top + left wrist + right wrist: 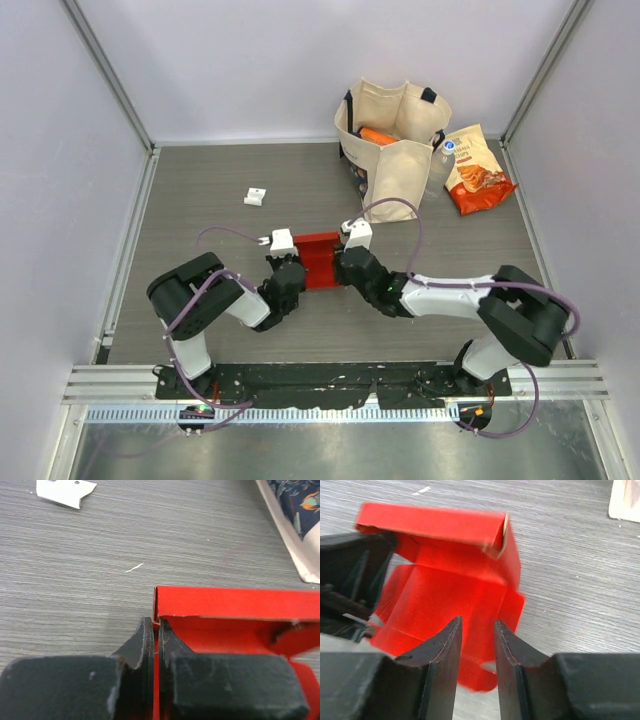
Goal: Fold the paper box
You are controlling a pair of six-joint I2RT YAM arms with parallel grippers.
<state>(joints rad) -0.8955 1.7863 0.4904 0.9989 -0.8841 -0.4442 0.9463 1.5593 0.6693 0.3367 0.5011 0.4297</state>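
Right wrist: pincer [476, 622] seemingly off paper box [449, 587].

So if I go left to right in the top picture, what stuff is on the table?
white scrap → red box → tote → snack bag

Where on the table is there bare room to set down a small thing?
Bare table lies far left, between the wall and the white scrap, and between that scrap and the tote bag. Crowded: the far right corner by the snack bag, and the centre around the paper box.
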